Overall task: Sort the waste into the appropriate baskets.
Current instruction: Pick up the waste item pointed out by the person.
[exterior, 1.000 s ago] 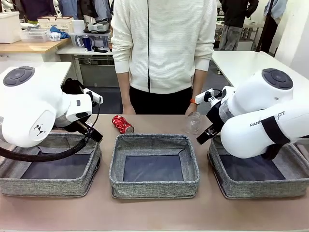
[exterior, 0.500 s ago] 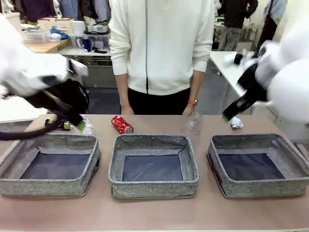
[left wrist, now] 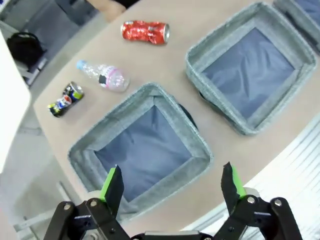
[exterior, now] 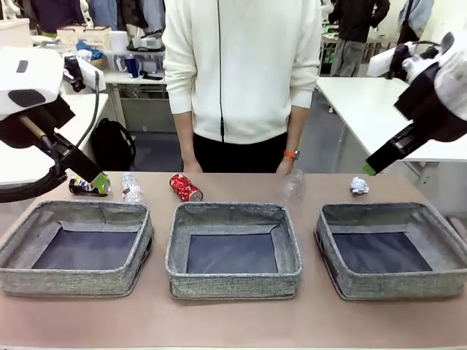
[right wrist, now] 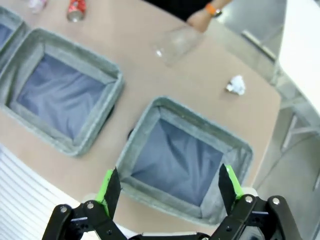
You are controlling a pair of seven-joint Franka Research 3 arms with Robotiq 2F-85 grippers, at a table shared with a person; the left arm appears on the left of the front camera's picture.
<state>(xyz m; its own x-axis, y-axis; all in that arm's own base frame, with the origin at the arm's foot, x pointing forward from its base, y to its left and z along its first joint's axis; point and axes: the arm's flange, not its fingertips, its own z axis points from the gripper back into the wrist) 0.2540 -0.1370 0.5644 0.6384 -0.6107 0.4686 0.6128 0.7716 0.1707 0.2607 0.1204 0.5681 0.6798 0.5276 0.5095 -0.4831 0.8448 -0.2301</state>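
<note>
Five pieces of waste in the front view, all on the tabletop [exterior: 233, 321] beyond three empty baskets [exterior: 233, 286]: dark can [exterior: 85, 187], bottle [exterior: 132, 188], red can [exterior: 184, 187], clear container [exterior: 292, 185], paper ball [exterior: 358, 185]. Left tool [exterior: 95, 177] raised on the dark can's side, right tool [exterior: 372, 168] on the paper ball's.

Left wrist view: fingers spread wide, holding nothing, high over the left basket [left wrist: 112, 126]. Dark can beyond its far corner, long axis slanted across the finger line.

Right wrist view: likewise spread and bare over the right basket [right wrist: 200, 127]. Paper ball beyond its far rim.
</note>
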